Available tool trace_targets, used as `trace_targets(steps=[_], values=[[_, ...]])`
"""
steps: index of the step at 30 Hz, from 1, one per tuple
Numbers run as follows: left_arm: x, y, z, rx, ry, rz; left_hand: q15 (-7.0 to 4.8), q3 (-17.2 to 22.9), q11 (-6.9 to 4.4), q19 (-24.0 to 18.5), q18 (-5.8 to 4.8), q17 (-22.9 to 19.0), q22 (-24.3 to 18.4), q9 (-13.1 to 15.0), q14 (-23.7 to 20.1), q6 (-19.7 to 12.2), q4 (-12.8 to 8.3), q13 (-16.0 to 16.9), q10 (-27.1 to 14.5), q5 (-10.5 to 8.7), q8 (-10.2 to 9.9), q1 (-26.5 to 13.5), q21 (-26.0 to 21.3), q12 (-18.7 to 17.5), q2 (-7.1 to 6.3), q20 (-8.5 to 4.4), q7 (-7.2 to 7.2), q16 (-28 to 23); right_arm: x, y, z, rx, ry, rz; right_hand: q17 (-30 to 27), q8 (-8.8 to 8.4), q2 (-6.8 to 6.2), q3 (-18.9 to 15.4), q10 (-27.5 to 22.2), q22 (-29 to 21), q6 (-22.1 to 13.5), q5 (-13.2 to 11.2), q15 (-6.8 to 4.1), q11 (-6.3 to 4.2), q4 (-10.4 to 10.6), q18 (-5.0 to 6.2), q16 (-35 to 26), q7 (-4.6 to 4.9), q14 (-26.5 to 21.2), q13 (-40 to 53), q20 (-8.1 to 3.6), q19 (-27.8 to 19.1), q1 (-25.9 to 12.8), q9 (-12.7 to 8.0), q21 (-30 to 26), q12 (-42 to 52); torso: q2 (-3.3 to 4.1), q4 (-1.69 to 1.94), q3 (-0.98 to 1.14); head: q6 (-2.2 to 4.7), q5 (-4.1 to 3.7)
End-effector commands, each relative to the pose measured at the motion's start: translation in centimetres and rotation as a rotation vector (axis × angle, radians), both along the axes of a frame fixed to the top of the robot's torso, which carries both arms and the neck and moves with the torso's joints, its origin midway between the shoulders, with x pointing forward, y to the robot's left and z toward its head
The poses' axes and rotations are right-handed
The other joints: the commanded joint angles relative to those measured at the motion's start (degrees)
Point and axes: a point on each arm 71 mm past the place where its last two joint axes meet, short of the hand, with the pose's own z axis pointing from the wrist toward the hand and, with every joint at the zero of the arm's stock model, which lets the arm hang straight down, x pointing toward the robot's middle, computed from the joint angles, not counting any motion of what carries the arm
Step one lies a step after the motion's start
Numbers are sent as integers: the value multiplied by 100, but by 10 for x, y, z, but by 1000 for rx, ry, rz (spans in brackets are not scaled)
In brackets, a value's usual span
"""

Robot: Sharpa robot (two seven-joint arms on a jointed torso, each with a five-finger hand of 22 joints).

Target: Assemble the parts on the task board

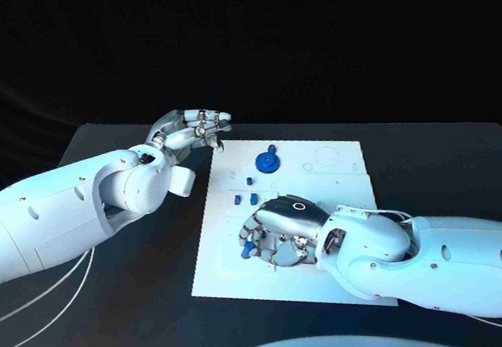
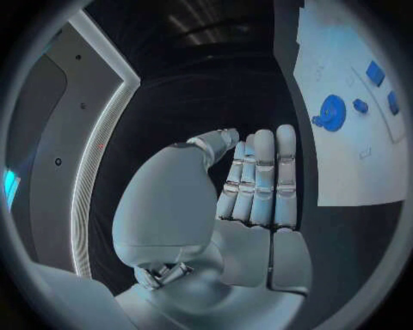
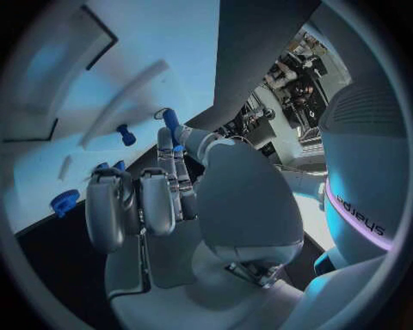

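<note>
Hovering at the upper left of the head view, the left hand [image 1: 193, 129] holds nothing, its fingers lying together and curled slightly, just off the task board's [image 1: 338, 182] far corner. Right of it, a round blue part [image 1: 269, 161] sits on the board, with small blue parts [image 1: 249, 197] below. Lower centre, the right hand [image 1: 285, 231] pinches a slim blue part [image 3: 171, 122] at its fingertips. That light pinch could let the part tilt or slip, jamming at its slot.
</note>
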Motion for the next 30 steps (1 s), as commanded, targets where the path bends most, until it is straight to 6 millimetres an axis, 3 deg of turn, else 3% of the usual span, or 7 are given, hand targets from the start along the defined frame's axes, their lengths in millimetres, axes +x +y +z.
trace_targets(steps=[1, 23, 25, 26, 30], values=[[-1, -3, 1, -12, 1, -19, 22, -12, -13, 34, 79, -8, -10, -6, -37, -24, 18, 9, -40, 20, -29, 6, -37, 18, 46, 7, 5, -12, -1, 0, -5, -66, -31, -3, -12, 277, -12, -4, 1, 1212, 18, 38, -20, -1, -34, -69, 16, 6, 209, -3, -30, 304, -56, 329, -18, -33, -2, 2, 0, -6, -2], [-1, -1, 1, -9, 5, -16, 25, -14, -11, 34, 78, -13, -13, -5, -38, -26, 33, 10, -50, 19, -29, -6, -43, 31, 55, 9, 7, -11, -4, 0, -4, -85, -66, -5, 2, 304, -39, -6, 19, 1219, 15, 74, -22, -4, -80, -72, 26, 5, 211, 7, -30, 309, -81, 362, -4, -45, 0, -3, -2, -21, -5], [-1, -1, 1, -9, 5, -16, 25, -14, -11, 34, 78, -13, -13, -5, -38, -26, 33, 10, -50, 19, -29, -6, -43, 31, 55, 9, 7, -11, -4, 1, -5, -93, -58, 1, -26, 290, -79, -37, 2, 1210, -21, 74, -12, 6, -58, -66, 14, 16, 204, 6, -26, 298, -151, 362, -35, -62, -4, -4, -6, -21, -9], [-1, -1, 1, -9, 5, -16, 25, -14, -11, 34, 78, -13, -13, -5, -38, -26, 33, 10, -50, 19, -29, -6, -43, 31, 55, 9, 7, -11, -4, 2, -6, -97, -55, 4, -37, 208, -178, -98, -25, 1205, -158, 183, 14, 27, -4, -63, 10, 64, 199, 6, -14, 290, -290, 332, -54, -89, -5, -4, -7, -22, -12], [-1, -1, 1, -9, 5, -17, 25, -14, -11, 34, 78, -13, -13, -5, -38, -26, 33, 10, -50, 19, -29, -6, -43, 31, 55, 9, 7, -11, -4, 5, -7, -105, -48, 11, -34, 107, -318, -206, -36, 1201, -315, 325, 30, 49, 68, -60, 16, 75, 198, 14, 4, 283, -459, 294, -73, -110, -6, 0, -9, -16, -32]])
